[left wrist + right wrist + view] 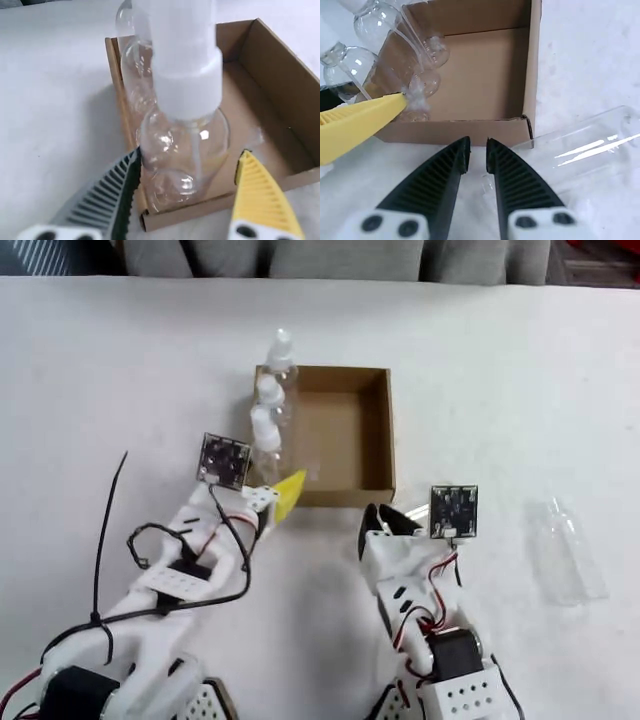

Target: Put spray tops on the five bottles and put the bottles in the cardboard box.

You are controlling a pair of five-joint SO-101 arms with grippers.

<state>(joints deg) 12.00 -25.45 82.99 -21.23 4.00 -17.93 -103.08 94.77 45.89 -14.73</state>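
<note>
Capped bottle [182, 150] stands inside cardboard box [375, 430], by wall facing left edge of surface [120, 360]. Left tool [190, 154] spread either side of it: placing step, likely. Right tool [478, 145] pressed near together, empty. Next: fetch bare bottle [568, 550] lying toward right edge; needs spray top.

— Where does the high view sit?
— Above the table [120, 360], facing down at an angle; the cardboard box [345, 435] lies near frame centre.
— And the wrist cameras?
— The left looks out past the left gripper [190, 154], almost against a bottle [182, 165]. The right looks past the right gripper [477, 142], seemingly from a little farther back. All three share the box.
</note>
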